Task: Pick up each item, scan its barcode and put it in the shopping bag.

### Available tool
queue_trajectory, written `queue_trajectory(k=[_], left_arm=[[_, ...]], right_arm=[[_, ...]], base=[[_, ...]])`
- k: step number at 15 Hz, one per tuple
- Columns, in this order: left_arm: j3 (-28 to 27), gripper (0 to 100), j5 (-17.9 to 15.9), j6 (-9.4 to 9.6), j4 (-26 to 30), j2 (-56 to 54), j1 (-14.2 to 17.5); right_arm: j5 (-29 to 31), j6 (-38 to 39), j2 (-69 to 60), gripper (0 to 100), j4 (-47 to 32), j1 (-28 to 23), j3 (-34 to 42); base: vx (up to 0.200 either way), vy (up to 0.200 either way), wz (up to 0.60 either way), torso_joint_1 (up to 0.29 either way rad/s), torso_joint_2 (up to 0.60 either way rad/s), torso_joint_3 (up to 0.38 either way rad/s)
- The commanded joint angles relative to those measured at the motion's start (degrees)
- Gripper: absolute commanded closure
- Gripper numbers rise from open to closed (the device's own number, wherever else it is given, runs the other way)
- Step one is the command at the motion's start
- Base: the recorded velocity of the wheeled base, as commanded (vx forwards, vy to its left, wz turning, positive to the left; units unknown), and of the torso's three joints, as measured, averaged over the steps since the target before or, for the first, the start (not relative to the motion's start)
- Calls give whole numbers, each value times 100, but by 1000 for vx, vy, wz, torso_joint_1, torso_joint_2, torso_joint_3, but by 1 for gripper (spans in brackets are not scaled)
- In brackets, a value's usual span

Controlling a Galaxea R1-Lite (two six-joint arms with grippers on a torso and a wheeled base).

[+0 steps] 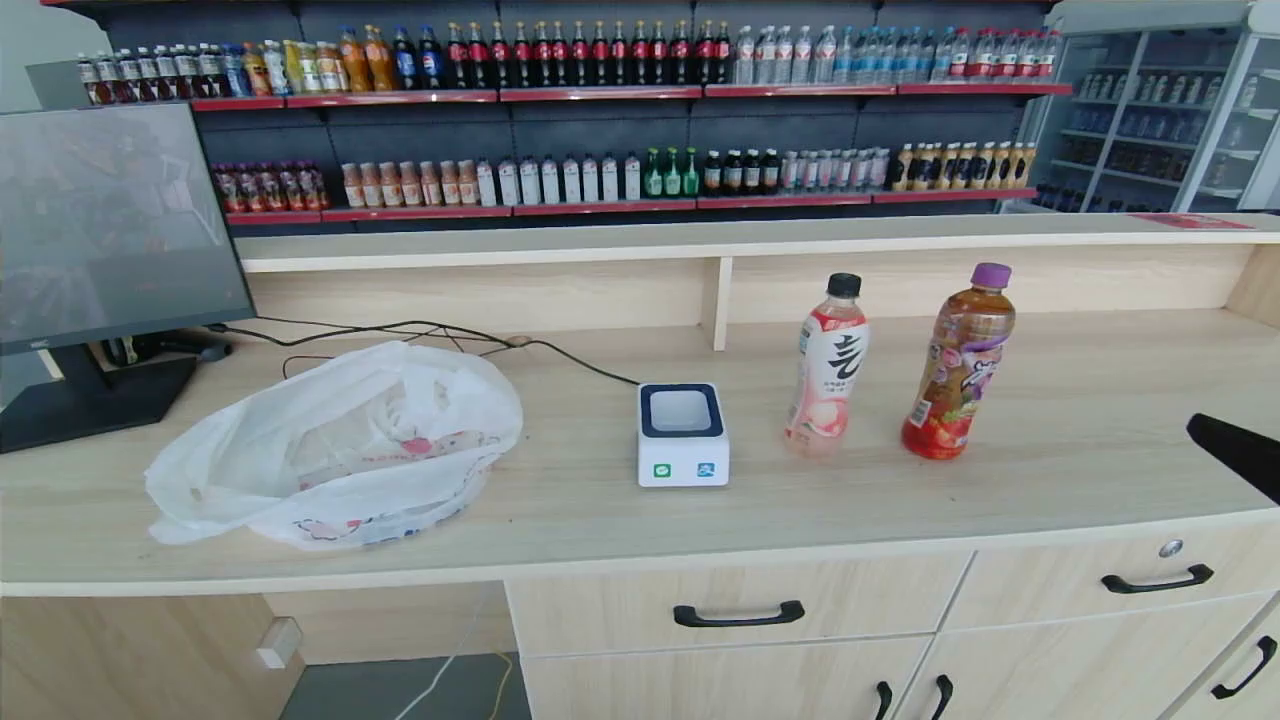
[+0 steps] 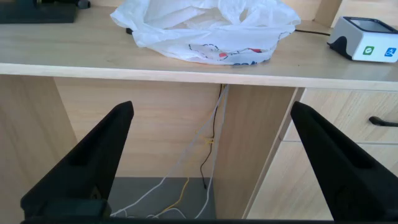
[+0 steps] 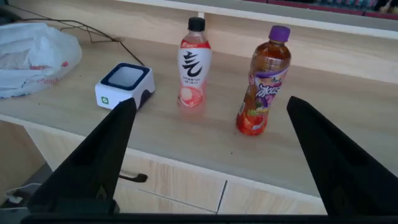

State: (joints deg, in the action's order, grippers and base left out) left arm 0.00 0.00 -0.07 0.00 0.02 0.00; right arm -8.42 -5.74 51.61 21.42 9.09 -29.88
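A pink bottle with a black cap (image 1: 828,365) (image 3: 194,65) and a brown tea bottle with a purple cap (image 1: 960,365) (image 3: 264,81) stand upright on the right of the wooden counter (image 1: 600,520). The white scanner (image 1: 683,435) (image 3: 124,86) (image 2: 367,40) sits mid-counter. The white plastic shopping bag (image 1: 340,445) (image 2: 205,28) lies slumped at the left. My right gripper (image 3: 211,102) is open, in front of the counter's edge and facing both bottles. Open too, my left gripper (image 2: 211,112) hangs below counter height, in front of the bag.
A monitor (image 1: 100,230) stands at the far left with cables (image 1: 400,330) trailing behind the bag. More cables (image 2: 208,155) hang under the counter. Drawers with black handles (image 1: 738,615) line the front. A raised ledge (image 1: 720,245) backs the counter; drink shelves lie beyond.
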Motion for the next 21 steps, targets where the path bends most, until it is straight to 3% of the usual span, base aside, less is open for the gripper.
queue_trajectory(k=[1,3,6,11,15,19,21], left_arm=[[0,0,0,-1,0,-2,0],[0,0,0,-1,0,-2,0],[0,0,0,-1,0,-2,0],[0,0,0,-1,0,-2,0],[0,0,0,-1,0,-2,0],[0,0,0,-1,0,-2,0],[0,0,0,-1,0,-2,0]], right_arm=[[60,-129,1668,0,697,725,-501],[139,-138,2274,0,1172,1174,-703],[746,-76,3135,0,2226,1639,-818],[1194,152,4014,0,2508,2140,-1354],[1836,231,4630,0,3325,2211,-1380],[2486,864,4920,0,3457,2202,-1398],[2521,899,4893,0,3466,2193,-1371]], base=[[0,0,0,0,0,0],[0,0,0,0,0,0],[0,0,0,0,0,0],[0,0,0,0,0,0],[0,0,0,0,0,0],[0,0,0,0,0,0],[0,0,0,0,0,0]])
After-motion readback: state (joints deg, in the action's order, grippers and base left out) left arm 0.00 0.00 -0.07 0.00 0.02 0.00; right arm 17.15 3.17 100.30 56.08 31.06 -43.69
